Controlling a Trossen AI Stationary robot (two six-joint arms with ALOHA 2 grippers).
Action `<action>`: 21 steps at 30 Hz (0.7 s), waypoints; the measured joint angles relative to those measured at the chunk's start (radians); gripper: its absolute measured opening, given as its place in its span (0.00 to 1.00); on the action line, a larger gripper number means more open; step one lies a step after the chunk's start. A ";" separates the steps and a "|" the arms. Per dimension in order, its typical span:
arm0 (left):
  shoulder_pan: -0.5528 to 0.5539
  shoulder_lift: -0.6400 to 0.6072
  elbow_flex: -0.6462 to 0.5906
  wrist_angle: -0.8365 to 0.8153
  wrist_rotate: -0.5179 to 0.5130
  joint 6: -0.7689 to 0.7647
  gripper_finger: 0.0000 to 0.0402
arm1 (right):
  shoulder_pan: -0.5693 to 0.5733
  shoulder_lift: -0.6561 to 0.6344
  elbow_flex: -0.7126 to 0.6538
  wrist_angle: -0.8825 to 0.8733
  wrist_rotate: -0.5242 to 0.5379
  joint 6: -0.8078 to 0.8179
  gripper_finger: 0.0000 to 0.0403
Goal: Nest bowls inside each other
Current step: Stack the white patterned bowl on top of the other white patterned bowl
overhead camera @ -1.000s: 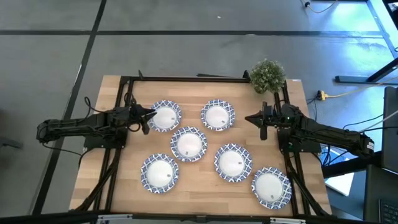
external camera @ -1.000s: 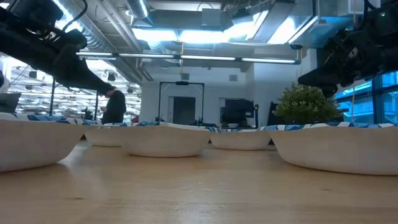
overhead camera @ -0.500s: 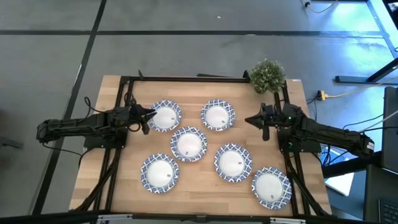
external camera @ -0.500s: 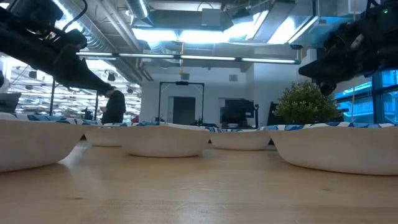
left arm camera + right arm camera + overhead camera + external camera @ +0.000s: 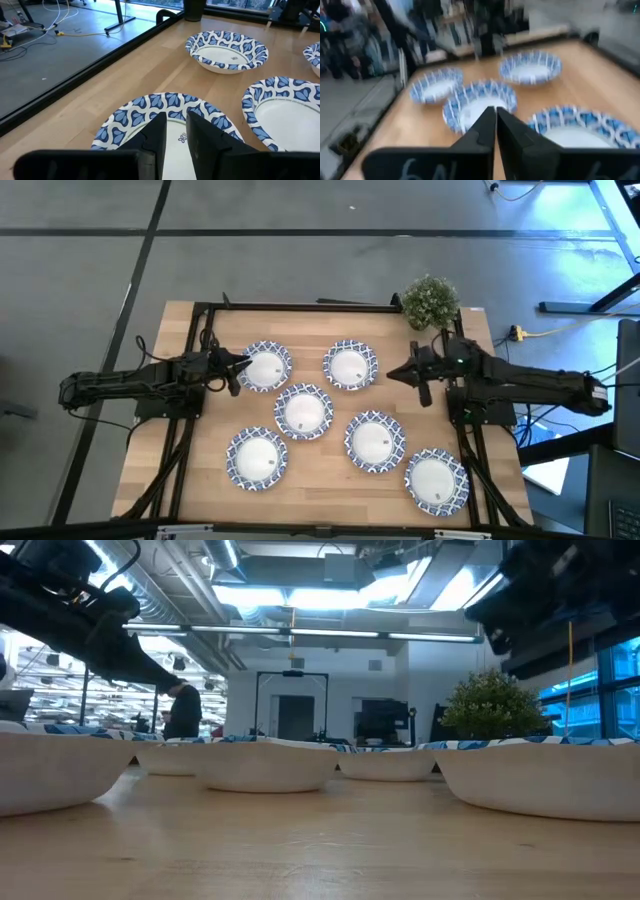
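Six blue-rimmed white bowls sit apart on the wooden table: far left (image 5: 264,367), far right (image 5: 350,365), centre (image 5: 303,411), near left (image 5: 257,458), right of centre (image 5: 373,441) and near right (image 5: 437,480). My left gripper (image 5: 241,365) hovers over the left rim of the far left bowl (image 5: 150,107), its fingers (image 5: 157,132) a narrow gap apart and empty. My right gripper (image 5: 390,373) is in the air just right of the far right bowl (image 5: 585,127), shut and empty.
A small green potted plant (image 5: 431,301) stands at the table's far right corner, close behind my right arm; it also shows in the low view (image 5: 492,705). A black frame (image 5: 300,306) runs along the far edge and both sides. Bare wood lies between the bowls.
My right gripper has moved a little toward the table's left edge, closer to the far right bowl, and has risen in the low view; it stays shut. The bowls have not moved.
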 joint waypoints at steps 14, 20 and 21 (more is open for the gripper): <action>0.000 0.000 0.000 0.000 -0.001 -0.002 0.17 | -0.018 0.330 0.120 -0.111 0.108 0.063 0.18; 0.000 0.000 0.000 0.000 -0.001 -0.002 0.17 | -0.018 0.355 0.120 -0.079 0.115 0.061 0.40; 0.000 0.000 0.000 0.000 -0.001 -0.003 0.17 | -0.018 0.356 0.120 -0.071 0.115 0.057 0.44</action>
